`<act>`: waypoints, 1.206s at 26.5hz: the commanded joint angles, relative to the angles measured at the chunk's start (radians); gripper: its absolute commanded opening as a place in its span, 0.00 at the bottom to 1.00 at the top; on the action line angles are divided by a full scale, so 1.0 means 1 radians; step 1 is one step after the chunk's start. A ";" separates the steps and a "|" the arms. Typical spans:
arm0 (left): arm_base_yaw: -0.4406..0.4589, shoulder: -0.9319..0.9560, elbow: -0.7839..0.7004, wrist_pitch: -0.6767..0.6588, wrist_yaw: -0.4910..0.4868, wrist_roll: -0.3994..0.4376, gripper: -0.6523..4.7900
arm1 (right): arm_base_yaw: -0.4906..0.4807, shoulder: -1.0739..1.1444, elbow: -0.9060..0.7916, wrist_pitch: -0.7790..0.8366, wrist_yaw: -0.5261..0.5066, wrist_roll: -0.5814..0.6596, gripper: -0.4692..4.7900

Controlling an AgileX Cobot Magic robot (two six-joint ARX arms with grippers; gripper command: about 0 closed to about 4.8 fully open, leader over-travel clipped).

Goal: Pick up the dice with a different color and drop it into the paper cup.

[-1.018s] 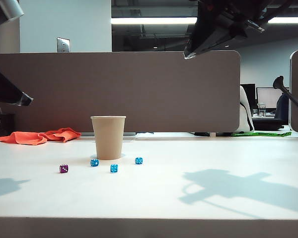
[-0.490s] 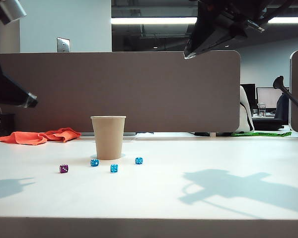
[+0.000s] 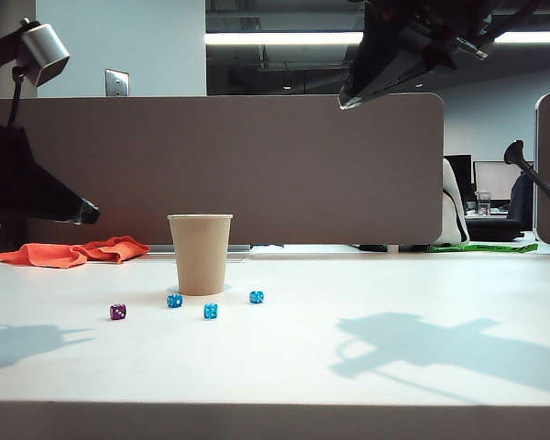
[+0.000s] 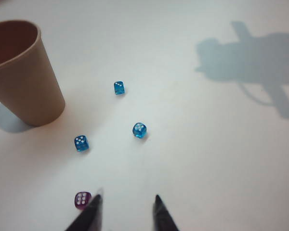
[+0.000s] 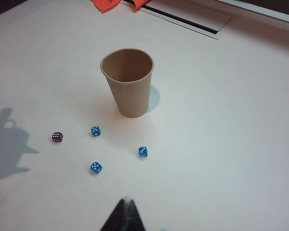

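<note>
At the far left the left pincer (image 4: 125, 207) hangs above the white table (image 3: 348, 367), its tips spread and empty, the purple die (image 3: 117, 312) just beside one tip in the left wrist view. The die lies left of three blue dice (image 3: 210, 311) before the upright paper cup (image 3: 200, 254). The right pincer (image 5: 125, 211) hangs high at right, tips pressed together.

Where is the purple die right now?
In the exterior view the purple die lies on the table left of the paper cup, outermost of the dice, beside a blue die.
</note>
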 commanded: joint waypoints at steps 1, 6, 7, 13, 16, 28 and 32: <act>-0.001 0.012 0.003 0.040 -0.021 -0.006 0.37 | 0.000 -0.003 0.002 0.005 0.002 0.003 0.08; -0.001 0.016 0.003 0.038 -0.032 -0.006 0.37 | 0.000 -0.003 0.002 0.003 0.002 0.003 0.08; -0.001 0.017 0.003 0.038 -0.032 -0.006 0.37 | 0.000 -0.003 0.002 0.004 0.002 0.003 0.08; -0.001 0.062 0.004 0.039 -0.057 -0.007 0.37 | 0.000 -0.003 0.002 0.003 0.002 0.003 0.08; -0.001 0.097 0.008 0.040 -0.058 -0.007 0.37 | 0.000 -0.003 0.002 -0.002 0.002 0.003 0.08; -0.001 0.159 0.008 0.155 -0.072 0.002 0.37 | 0.000 -0.003 0.002 -0.006 0.002 0.003 0.08; -0.001 0.185 0.008 0.197 -0.072 0.001 0.37 | 0.000 -0.003 0.002 -0.006 0.002 0.003 0.08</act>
